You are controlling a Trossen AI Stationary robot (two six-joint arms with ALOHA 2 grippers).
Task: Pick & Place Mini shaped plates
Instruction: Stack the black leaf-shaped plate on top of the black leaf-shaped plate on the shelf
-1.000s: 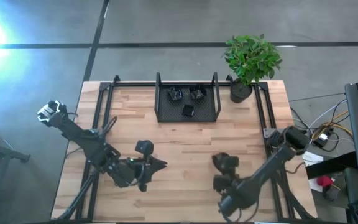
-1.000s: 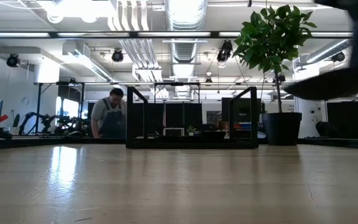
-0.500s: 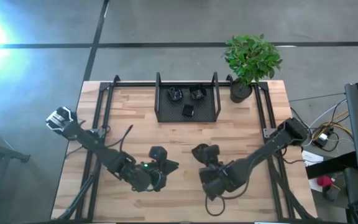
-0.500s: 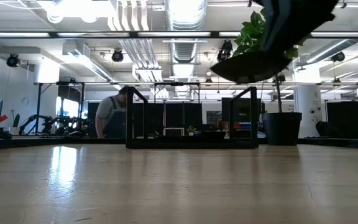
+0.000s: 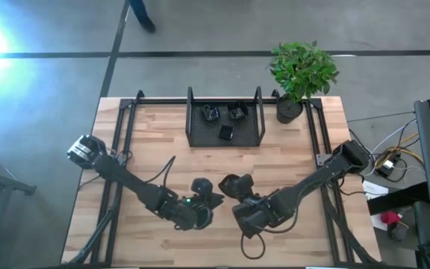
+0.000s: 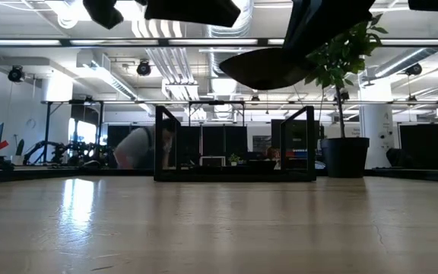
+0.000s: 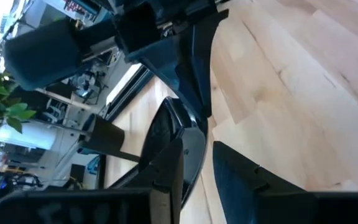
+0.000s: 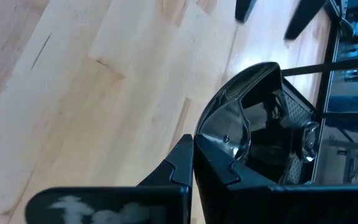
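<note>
Right claw (image 5: 232, 184) is pinching a plate (image 8: 253, 118) over mid-table, nearer my left claw (image 5: 213, 199), now spreading beside its rim. Three more plates (image 5: 226, 133) are lying in the tray (image 5: 192, 138); plant pot (image 5: 289, 110) beyond.

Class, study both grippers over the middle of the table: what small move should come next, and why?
Probably the left gripper should ease forward so its open fingers straddle the rim of the mini plate. The right gripper is shut on that plate, holding it well above the table, the two grippers almost meet, and the plate's rim lies by the left fingers.
</note>
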